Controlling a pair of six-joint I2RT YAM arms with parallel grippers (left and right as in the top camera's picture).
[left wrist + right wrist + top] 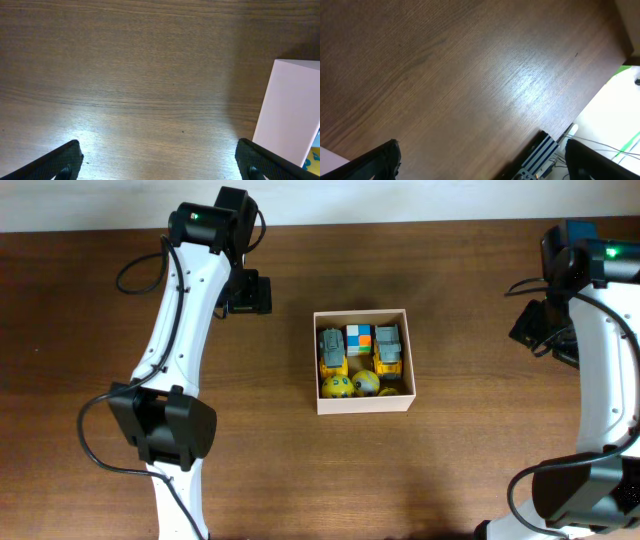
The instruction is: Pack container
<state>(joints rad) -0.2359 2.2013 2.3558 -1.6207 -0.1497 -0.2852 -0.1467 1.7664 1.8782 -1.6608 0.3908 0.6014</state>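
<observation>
The container (363,406) is a square white box, tan inside, in the middle of the table. It holds two grey-and-yellow toy trucks (332,350), a colourful cube (359,339) and two yellow balls (337,386). Its white outer wall also shows at the right edge of the left wrist view (287,110). My left gripper (247,292) hangs to the left of the container, open and empty over bare wood (160,162). My right gripper (545,330) is far to the right, near the table edge, open and empty (480,160).
The brown wooden table (110,310) spans the view. In the right wrist view its edge (600,95) runs diagonally, with a blue-and-white striped object (540,152) and cables below it. Black cables loop near both arms.
</observation>
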